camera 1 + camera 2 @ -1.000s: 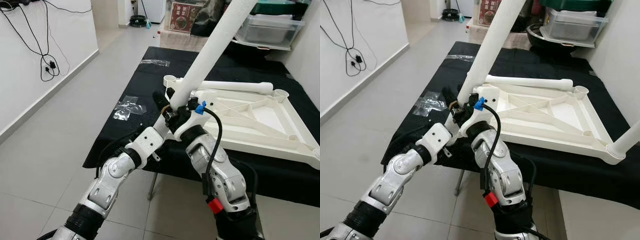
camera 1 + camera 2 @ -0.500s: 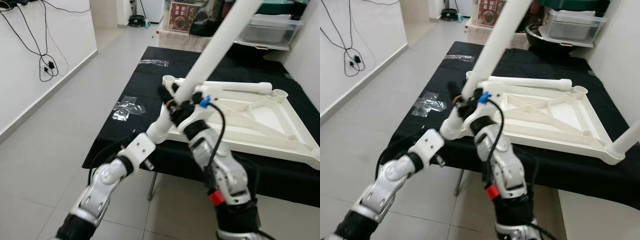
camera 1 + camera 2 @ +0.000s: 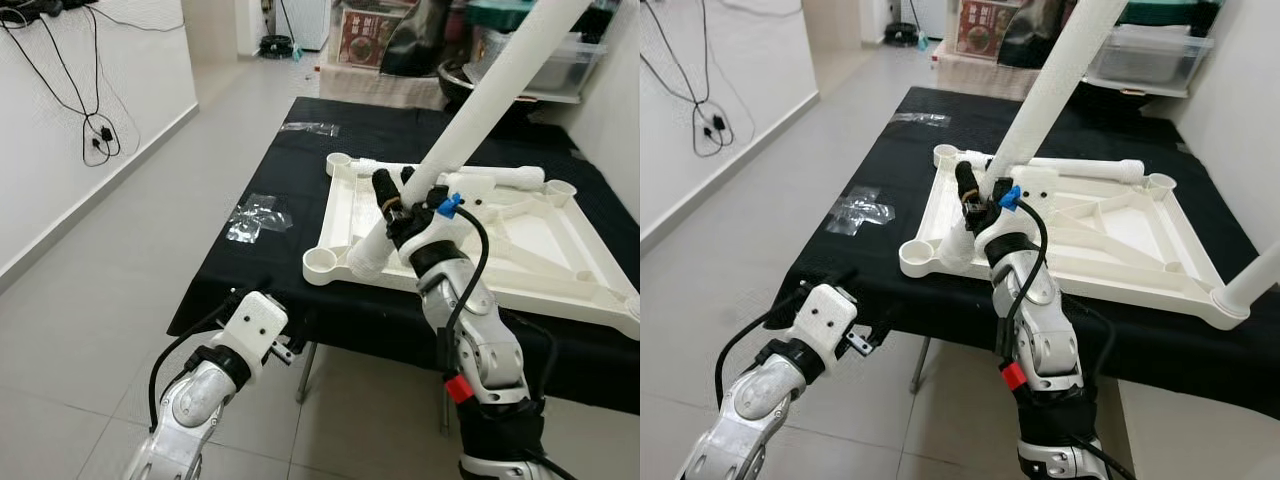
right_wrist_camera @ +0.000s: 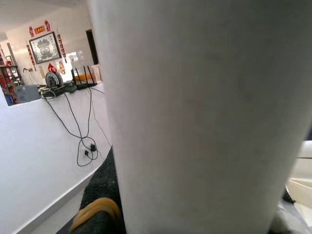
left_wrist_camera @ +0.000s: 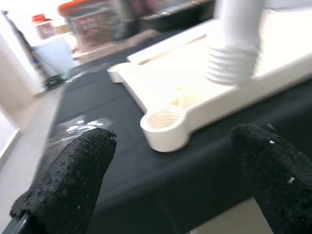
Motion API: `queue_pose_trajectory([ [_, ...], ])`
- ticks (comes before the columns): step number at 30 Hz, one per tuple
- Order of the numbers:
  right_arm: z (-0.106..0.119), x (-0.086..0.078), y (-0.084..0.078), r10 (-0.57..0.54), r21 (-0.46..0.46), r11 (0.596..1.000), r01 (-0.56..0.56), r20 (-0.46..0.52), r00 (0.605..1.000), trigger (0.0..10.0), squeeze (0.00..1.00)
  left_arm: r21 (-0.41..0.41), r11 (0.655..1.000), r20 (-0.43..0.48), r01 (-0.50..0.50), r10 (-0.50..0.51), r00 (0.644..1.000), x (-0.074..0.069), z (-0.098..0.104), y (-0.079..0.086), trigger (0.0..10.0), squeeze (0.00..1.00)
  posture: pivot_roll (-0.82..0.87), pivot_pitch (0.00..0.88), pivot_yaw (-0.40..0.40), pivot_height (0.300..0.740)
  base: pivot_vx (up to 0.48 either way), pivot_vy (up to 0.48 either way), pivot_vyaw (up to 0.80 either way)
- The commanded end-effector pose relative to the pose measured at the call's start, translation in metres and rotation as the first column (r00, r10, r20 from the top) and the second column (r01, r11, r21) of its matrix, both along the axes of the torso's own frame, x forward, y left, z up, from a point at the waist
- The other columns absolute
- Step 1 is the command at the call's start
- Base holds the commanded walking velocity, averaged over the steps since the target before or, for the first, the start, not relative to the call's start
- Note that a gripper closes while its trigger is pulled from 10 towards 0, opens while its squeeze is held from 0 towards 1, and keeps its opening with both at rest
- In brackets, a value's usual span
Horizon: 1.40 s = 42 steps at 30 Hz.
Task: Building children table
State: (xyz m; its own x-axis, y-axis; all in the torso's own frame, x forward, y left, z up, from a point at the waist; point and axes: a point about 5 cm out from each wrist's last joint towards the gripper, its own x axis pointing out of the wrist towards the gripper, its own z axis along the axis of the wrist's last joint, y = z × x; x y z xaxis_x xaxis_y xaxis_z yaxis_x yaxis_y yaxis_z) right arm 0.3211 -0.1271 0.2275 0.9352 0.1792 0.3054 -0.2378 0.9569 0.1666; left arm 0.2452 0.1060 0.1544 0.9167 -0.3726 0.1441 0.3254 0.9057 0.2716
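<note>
The white tabletop lies upside down on the black table. My right gripper is shut on a long white leg that slants up to the right. The leg's threaded end hangs just above the tabletop, beside the near-left corner socket. My left gripper is open, in front of the table edge, facing that socket. A second leg lies along the tabletop's far side. A third leg stands in the near-right corner.
Clear plastic bags lie on the black cloth left of the tabletop, another bag farther back. Storage bins and boxes stand behind the table. A white wall with hanging cables runs along the left over grey floor tiles.
My left gripper has let go of the leg and moved slightly away. The right gripper has carried the leg forward and right, over the tabletop's near-left corner.
</note>
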Motion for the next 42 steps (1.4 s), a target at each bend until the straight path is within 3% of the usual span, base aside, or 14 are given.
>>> queue_pose_trajectory([
  [1, 0.000, -0.002, 0.000, -0.004, -0.020, 1.000, 0.005, 0.026, 1.000, 10.0, 0.00, -0.035, 0.998, -0.007, -0.060, 0.059, 0.998, -0.003, 0.004, 0.002, 10.0, 0.00, 0.07, 0.000, -0.093, 0.740, 0.000, 0.000, 0.00],
  [14, 0.000, 0.000, 0.002, 0.000, -0.030, 1.000, 0.001, 0.032, 1.000, 10.0, 0.00, -0.081, 0.986, 0.058, -0.145, 0.150, 0.987, 0.002, 0.032, 0.008, 10.0, 0.00, 0.07, 0.004, -0.101, 0.740, 0.138, 0.000, 0.00],
  [28, -0.002, 0.001, 0.004, 0.008, -0.026, 1.000, -0.007, 0.023, 1.000, 10.0, 0.00, -0.034, 0.992, 0.051, -0.124, 0.126, 0.991, -0.001, 0.029, 0.001, 10.0, 0.00, 0.07, 0.022, -0.105, 0.740, 0.388, 0.000, 0.00],
  [33, -0.001, 0.001, 0.005, 0.009, -0.022, 1.000, -0.008, 0.024, 1.000, 10.0, 0.00, -0.051, 0.989, 0.042, -0.136, 0.138, 0.990, 0.000, 0.030, 0.000, 10.0, 0.00, 0.07, 0.022, -0.106, 0.740, 0.326, 0.000, 0.00],
  [42, 0.002, 0.004, 0.005, 0.013, -0.010, 1.000, -0.013, 0.035, 0.999, 10.0, 0.00, -0.037, 0.987, 0.021, -0.156, 0.156, 0.987, 0.001, 0.027, 0.002, 10.0, 0.00, 0.07, 0.029, -0.106, 0.740, 0.000, 0.000, 0.00],
])
